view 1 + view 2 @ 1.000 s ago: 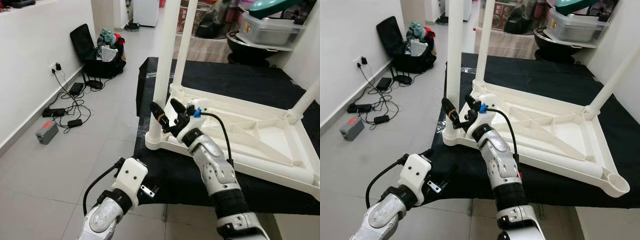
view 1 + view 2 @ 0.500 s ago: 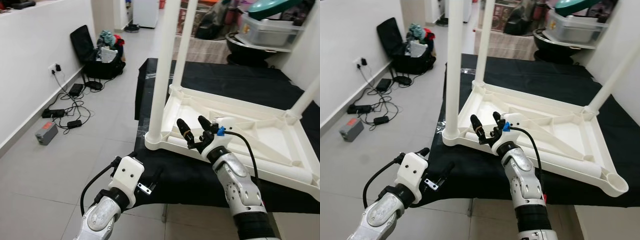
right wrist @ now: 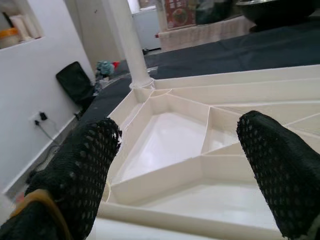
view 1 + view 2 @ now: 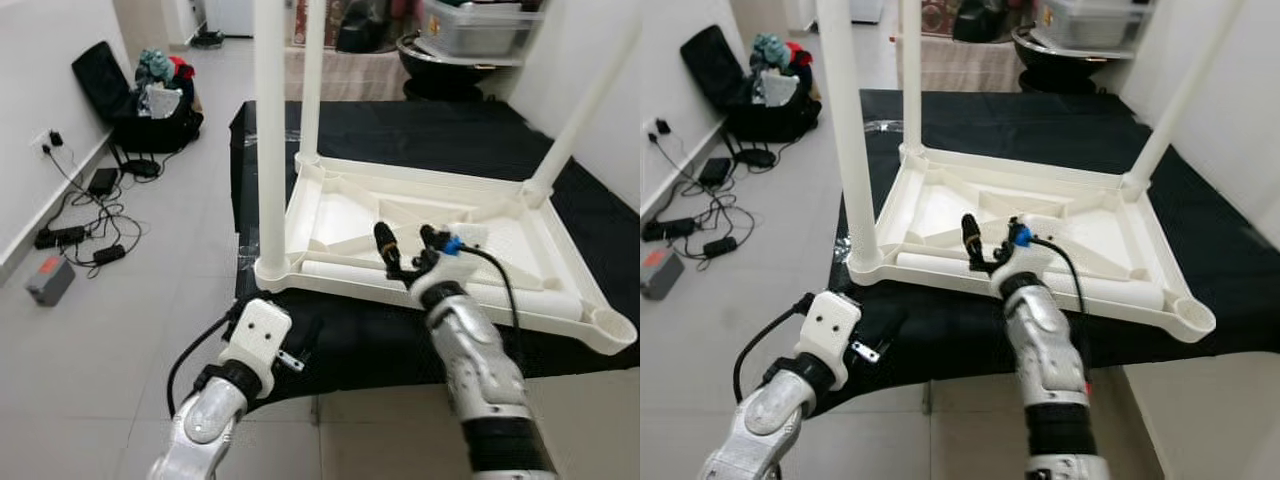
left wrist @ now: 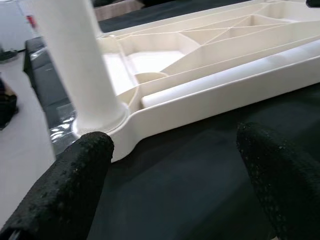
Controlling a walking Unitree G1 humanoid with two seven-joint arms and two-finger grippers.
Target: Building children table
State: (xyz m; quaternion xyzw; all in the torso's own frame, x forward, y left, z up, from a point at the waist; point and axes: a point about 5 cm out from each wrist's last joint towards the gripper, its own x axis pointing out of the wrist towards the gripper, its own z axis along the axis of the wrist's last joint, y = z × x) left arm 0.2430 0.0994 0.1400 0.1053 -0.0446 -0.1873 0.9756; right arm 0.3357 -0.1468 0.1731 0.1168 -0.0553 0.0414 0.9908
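Right gripper (image 4: 412,240) fingers spread, empty, over upturned table top (image 4: 340,210); loose leg (image 4: 330,268) inside (fourth socket (image 4: 612,325) empty). Careless grab, you topple standing legs. Left gripper (image 5: 170,165) spread too.

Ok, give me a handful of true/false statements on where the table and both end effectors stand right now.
1. The white table lies upside down on the black cloth. True.
2. All four legs are fitted. False: three stand upright in their corners; the near corner socket on the robot's right is empty, and a loose leg lies inside the frame along the near edge.
3. The right end effector is open, holding nothing. True.
4. The left end effector is shut on the corner leg. False: it is open, low over the cloth, short of the table's near edge.
5. A black bag sits on the floor by the wall. True.
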